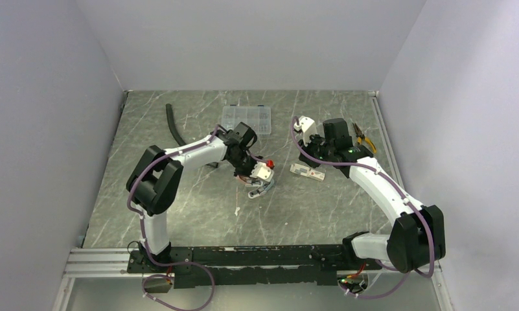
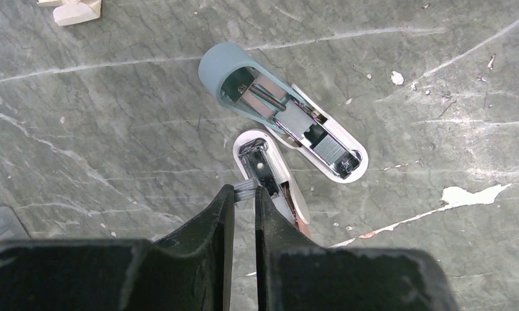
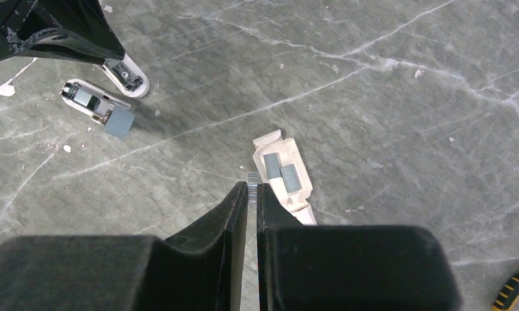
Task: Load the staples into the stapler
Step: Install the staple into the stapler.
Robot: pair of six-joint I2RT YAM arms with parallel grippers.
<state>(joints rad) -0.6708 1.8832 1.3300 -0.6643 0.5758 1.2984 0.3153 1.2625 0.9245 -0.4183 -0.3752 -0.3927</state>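
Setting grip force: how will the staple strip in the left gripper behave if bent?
The staple strip looks thin and ribbed, so it probably snaps apart if bent. Pinched only at the left gripper's tips, it may twist or slip. Tiny, so likely very light.

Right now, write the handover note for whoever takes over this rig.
Left gripper: fingers shut on a grey staple strip, with the tips at the open end of the white stapler piece.
Right gripper: fingers shut on what looks like a thin strip, beside the open carton, which holds two spare strips.
The grey-capped stapler lies open next to the white piece.
Done: strip picked up.
Left: seat the strip in the channel and close the stapler.
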